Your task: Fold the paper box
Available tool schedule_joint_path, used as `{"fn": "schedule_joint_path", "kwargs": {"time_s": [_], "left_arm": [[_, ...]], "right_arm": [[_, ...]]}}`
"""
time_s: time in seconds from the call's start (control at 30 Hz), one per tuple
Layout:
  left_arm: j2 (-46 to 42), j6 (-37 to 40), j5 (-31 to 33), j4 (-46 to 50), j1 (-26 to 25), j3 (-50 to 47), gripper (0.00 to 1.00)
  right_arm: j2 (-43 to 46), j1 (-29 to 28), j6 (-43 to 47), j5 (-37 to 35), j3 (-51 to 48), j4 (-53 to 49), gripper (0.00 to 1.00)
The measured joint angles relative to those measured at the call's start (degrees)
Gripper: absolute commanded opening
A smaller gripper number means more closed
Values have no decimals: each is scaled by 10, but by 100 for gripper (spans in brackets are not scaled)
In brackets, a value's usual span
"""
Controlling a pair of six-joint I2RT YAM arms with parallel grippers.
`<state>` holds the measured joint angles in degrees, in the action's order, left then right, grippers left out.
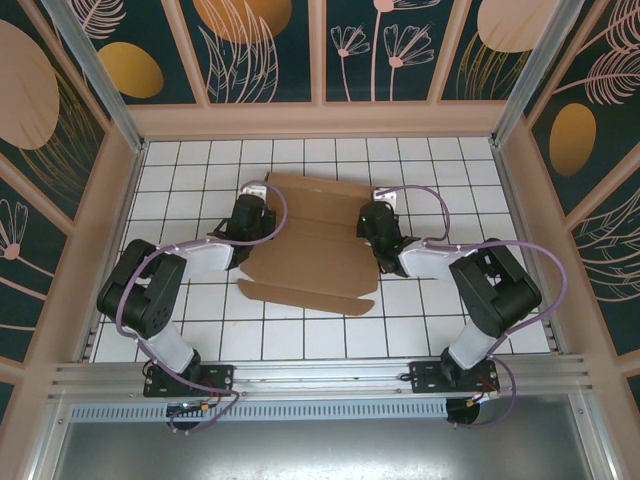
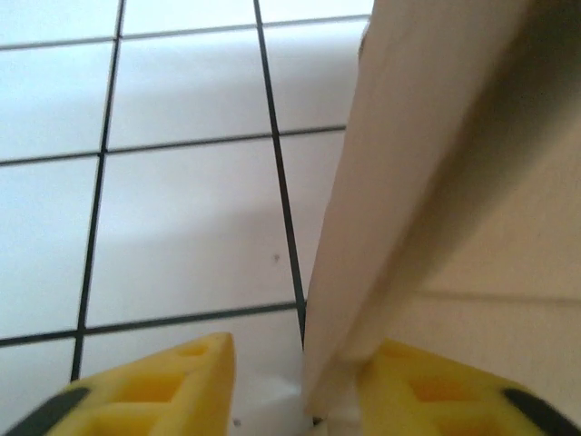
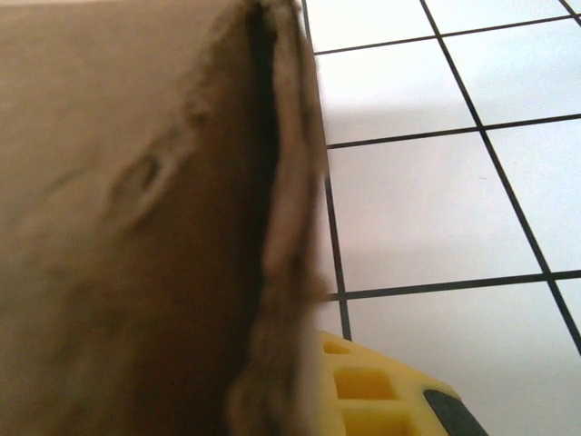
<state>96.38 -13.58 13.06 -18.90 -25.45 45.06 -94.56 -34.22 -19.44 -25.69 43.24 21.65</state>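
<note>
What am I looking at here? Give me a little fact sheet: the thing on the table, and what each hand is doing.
Object: paper box, plain brown cardboard, partly folded
Surface: white tiled table
Left hand: open, one finger on each side of the box's raised left wall
Right hand: shut on the box's right wall
Stage: folding not finished

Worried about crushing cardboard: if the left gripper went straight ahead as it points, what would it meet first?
Probably the paper box: its upright flap stands inside the left gripper; beyond lies the tiled table. Depth is unclear.
</note>
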Motion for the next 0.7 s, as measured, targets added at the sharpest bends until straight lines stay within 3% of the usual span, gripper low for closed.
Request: {"fn": "schedule_joint_path", "kwargs": {"time_s": [0.13, 0.27, 0.57, 0.7], "left_arm": [[-9, -18, -16, 0, 0, -12, 56], [-49, -35, -37, -3, 0, -24, 59], [-142, -68, -57, -13, 0, -69, 60], [-178, -87, -69, -15, 0, -98, 56]], "right_arm": [[0, 7, 9, 2, -4, 9, 7], [6, 7, 20, 9, -7, 7, 21], [62, 7, 44, 44, -50, -20, 57], [110, 7, 58, 63, -75, -7, 67]]}}
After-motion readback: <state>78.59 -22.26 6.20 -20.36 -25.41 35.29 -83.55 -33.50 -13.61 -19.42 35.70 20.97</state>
